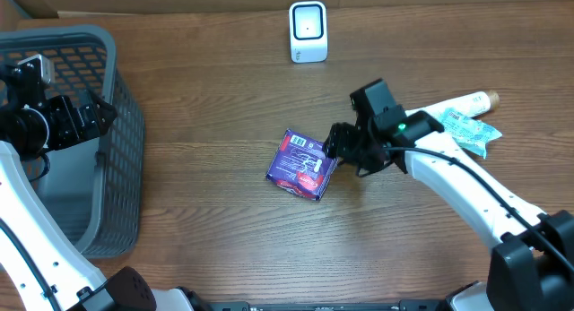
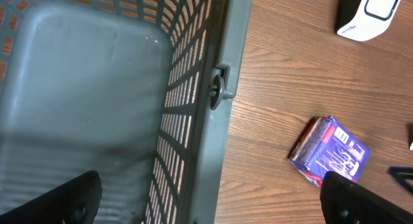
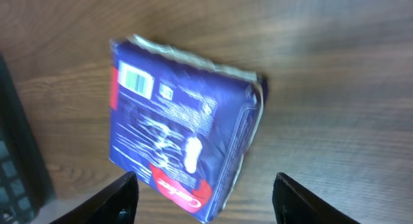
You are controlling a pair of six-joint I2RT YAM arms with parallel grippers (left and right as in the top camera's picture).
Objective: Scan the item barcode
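A purple packet [image 1: 303, 164] lies flat on the wooden worktop [image 1: 206, 239], in front of the white barcode scanner [image 1: 308, 31] on the robot's side and well apart from it. The packet sits askew, one corner turned toward the scanner. The right wrist view shows a small barcode label [image 3: 135, 79] on its upward face, near a corner.

The right tool [image 1: 337, 150] is low over the worktop, also in front of the scanner and slightly to its right, just beside the packet's right edge. Its fingers [image 3: 122, 198] stand apart and clamp nothing.

Far to the scanner's left stands a grey mesh basket [image 1: 126, 159]. The left tool [image 1: 94, 116] hangs over it with its fingers [image 2: 64, 198] spread wide and nothing between them.

To the scanner's right, farther out, lie a white tube [image 1: 462, 104] and a green sachet [image 1: 473, 132].
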